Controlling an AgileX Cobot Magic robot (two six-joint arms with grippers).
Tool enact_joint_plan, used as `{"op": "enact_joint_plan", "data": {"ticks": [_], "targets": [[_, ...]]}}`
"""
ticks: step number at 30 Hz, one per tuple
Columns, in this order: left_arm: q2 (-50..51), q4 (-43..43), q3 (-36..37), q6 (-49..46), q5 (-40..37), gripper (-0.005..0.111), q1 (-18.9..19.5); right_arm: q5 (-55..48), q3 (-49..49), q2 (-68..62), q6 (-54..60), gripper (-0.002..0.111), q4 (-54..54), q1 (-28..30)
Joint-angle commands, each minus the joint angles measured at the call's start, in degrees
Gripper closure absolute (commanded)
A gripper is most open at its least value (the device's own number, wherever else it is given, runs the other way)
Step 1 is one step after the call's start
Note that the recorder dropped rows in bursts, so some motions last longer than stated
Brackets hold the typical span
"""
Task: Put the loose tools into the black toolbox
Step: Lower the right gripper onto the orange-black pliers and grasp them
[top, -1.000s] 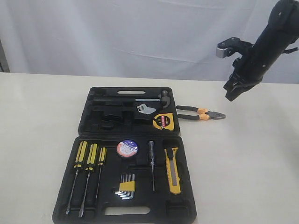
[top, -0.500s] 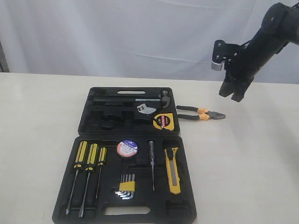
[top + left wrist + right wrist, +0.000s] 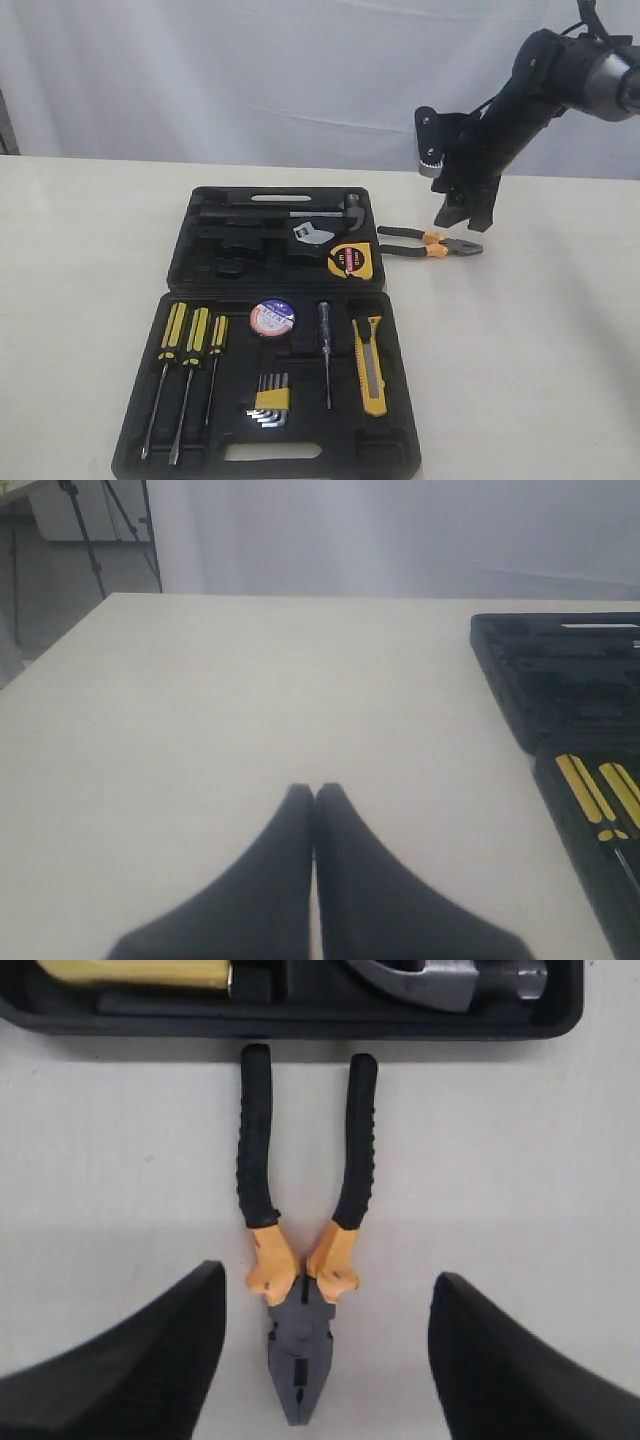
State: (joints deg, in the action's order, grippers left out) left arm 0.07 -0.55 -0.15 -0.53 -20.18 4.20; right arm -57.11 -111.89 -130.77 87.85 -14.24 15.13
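On my feed the cream, matte tabletop [image 3: 80, 300] carries the open black toolbox [image 3: 300, 400]. Its near half holds the yellow utility knife [image 3: 370, 365] at 4 o'clock from the case's middle and the tape roll [image 3: 272, 318] near centre. The far half holds the tape measure [image 3: 351, 260]. The pliers [image 3: 430, 243] lie outside on bare tabletop, at 2 o'clock. My right hand [image 3: 462, 220] hovers over them, released, fingers spread wide and empty. My left hand [image 3: 314, 795] is clenched on nothing. A white curtain [image 3: 250, 80] closes the room behind.
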Motion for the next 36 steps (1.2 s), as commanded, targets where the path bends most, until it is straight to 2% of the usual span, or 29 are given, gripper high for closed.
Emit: {"op": "enact_joint_plan", "data": {"ticks": [1,4,12,27,36], "targets": [[-0.07,0.55,0.15,0.11,0.57,0.107,-0.27,0.08,-0.02,-1.17,-3.13,0.049,-0.82,0.06],[-0.07,0.55,0.15,0.11,0.57,0.107,-0.27,-0.88,-0.02,-2.13,-6.23,0.049,-0.64,0.06],[-0.07,0.55,0.15,0.11,0.57,0.107,-0.27,-2.30,-0.27,-4.06,-6.12,0.049,-0.64,0.06],[-0.07,0.55,0.15,0.11,0.57,0.107,-0.27,-6.67,-12.01,-12.99,-9.16,0.049,2.17,0.06],[-0.07,0.55,0.15,0.11,0.57,0.107,-0.27,-4.66,-12.36,-14.31,-8.35,0.049,2.19,0.06]]}}
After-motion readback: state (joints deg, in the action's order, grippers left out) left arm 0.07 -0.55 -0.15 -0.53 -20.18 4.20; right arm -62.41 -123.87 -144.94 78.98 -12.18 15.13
